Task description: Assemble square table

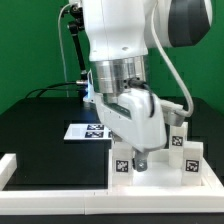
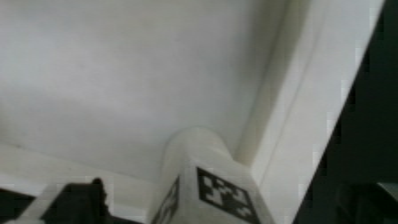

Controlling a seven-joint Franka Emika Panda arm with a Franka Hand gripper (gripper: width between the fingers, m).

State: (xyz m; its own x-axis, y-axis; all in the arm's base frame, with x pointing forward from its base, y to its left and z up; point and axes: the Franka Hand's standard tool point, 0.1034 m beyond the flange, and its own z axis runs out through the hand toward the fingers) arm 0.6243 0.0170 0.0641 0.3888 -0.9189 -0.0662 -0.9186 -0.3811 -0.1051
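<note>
Fingers (image 1: 140,160) stand apart on either side of a leg block (image 1: 139,163), below its top, upright on the square top (image 1: 160,178) near its rim, so the gripper should close on it and turn it.

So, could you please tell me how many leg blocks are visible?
3 leg blocks: one between the gripper's fingers, two on the exterior view's right of it; another may be hidden.
</note>
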